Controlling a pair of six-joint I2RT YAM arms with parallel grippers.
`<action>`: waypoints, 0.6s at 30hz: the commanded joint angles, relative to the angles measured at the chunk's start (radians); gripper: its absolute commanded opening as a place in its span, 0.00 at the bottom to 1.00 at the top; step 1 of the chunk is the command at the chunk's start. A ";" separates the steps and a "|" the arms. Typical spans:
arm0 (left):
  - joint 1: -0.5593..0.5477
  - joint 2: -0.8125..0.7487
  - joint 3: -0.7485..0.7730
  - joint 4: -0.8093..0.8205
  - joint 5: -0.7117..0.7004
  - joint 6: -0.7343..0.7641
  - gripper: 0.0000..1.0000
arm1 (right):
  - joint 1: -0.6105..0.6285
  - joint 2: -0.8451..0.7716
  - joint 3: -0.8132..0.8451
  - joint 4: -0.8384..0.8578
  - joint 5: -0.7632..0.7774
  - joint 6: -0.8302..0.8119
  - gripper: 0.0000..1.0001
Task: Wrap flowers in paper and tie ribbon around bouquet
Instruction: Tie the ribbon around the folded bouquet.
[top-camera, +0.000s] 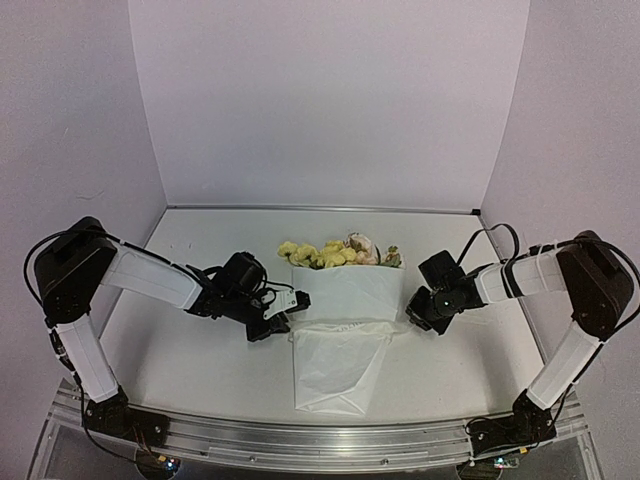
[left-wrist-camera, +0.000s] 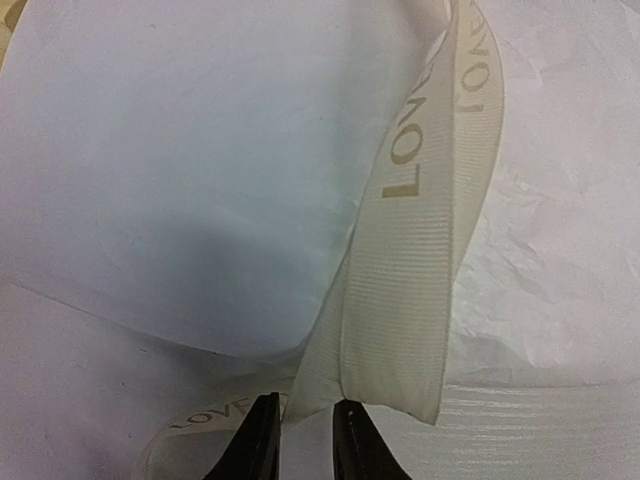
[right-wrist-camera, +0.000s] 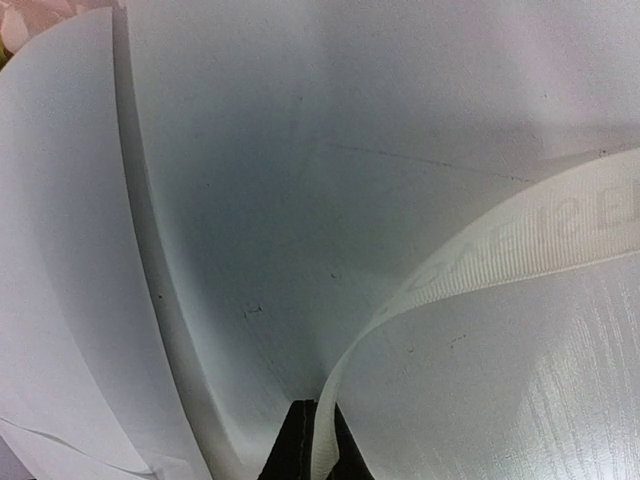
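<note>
You have open desk (top-camera: 200, 370) near-left and near-right of the bouquet (top-camera: 345, 300), plus a bare strip on the far side behind the blooms (top-camera: 335, 252). The bouquet fills the middle. The left end effector (top-camera: 290, 316) and right end effector (top-camera: 413, 318) crowd its flanks, and the ribbon (left-wrist-camera: 420, 280) loops loose beside both. Walls (top-camera: 330, 100) close off left, right and far.

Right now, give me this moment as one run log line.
stage: tying ribbon | left fingers: narrowly apart at ribbon fold, grip unclear | right fingers: shut on ribbon | bouquet: wrapped, lying on table
</note>
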 joint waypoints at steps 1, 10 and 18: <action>-0.006 -0.016 0.043 0.024 -0.032 -0.034 0.09 | 0.005 0.009 0.006 0.001 0.010 -0.017 0.00; -0.005 -0.108 -0.022 0.028 -0.174 -0.118 0.00 | -0.007 -0.047 0.000 -0.048 0.049 -0.075 0.00; -0.005 -0.091 0.000 -0.037 -0.341 -0.273 0.00 | -0.095 -0.059 0.014 -0.088 0.031 -0.098 0.00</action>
